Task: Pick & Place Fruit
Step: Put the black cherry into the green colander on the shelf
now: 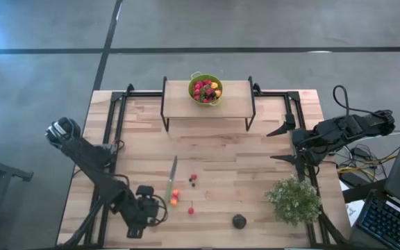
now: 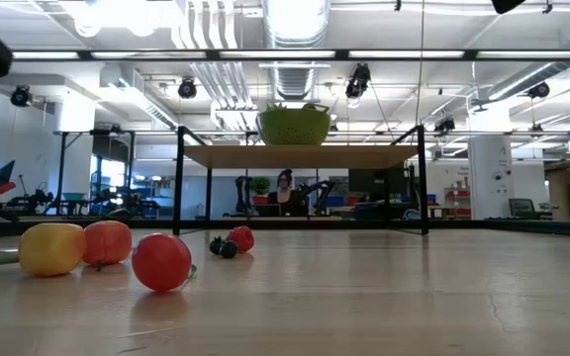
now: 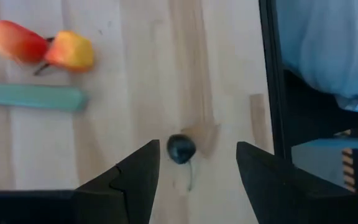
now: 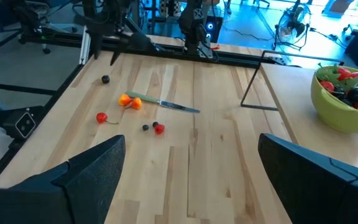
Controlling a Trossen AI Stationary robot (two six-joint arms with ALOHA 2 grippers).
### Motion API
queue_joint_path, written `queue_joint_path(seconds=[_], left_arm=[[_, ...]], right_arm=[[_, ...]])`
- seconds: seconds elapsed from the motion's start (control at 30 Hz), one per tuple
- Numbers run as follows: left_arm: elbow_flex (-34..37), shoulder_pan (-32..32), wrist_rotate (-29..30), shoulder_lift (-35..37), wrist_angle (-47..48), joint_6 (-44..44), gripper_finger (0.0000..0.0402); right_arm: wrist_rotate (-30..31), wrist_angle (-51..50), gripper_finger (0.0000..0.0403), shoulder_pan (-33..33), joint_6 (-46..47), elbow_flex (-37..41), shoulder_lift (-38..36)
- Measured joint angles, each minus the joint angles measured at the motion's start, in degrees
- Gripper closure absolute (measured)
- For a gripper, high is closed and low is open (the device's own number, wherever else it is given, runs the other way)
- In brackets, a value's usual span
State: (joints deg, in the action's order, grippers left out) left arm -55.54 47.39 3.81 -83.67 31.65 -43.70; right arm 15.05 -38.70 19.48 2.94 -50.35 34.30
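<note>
Loose fruit lies on the wooden table: a yellow piece (image 1: 173, 201) and an orange one (image 1: 175, 193) beside the knife (image 1: 171, 179), a red berry (image 1: 191, 208), and a cluster of one red (image 1: 194, 178) and two small dark ones. More fruit fills the green bowl (image 1: 205, 89) on the raised shelf. My left gripper (image 3: 197, 162) hangs open near the table's near-left corner, pointing steeply down. A small dark berry (image 3: 181, 149) lies on the table between its fingers, untouched. My right gripper (image 4: 191, 162) waits open, raised at the right edge.
A bushy pale-green plant (image 1: 294, 200) stands near the front right. The shelf (image 1: 207, 105) on black legs spans the table's far middle. The knife's green handle (image 3: 33, 98) lies close beside the left gripper. Black rails (image 3: 269, 74) border the table's left side.
</note>
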Motion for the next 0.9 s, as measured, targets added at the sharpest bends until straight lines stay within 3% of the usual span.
queue_joint_path(seconds=[0.37, 0.9], left_arm=[[2.16, 2.49, 1.53, -5.95, -4.49, -7.21, 0.0184], [2.03, 2.59, 1.75, -13.01, -7.65, -10.49, 0.0184]], right_arm=[[0.00, 0.00, 0.0039, -0.01, 0.00, 0.00, 0.04], [0.00, 0.00, 0.0040, 0.00, 0.01, 0.00, 0.02]])
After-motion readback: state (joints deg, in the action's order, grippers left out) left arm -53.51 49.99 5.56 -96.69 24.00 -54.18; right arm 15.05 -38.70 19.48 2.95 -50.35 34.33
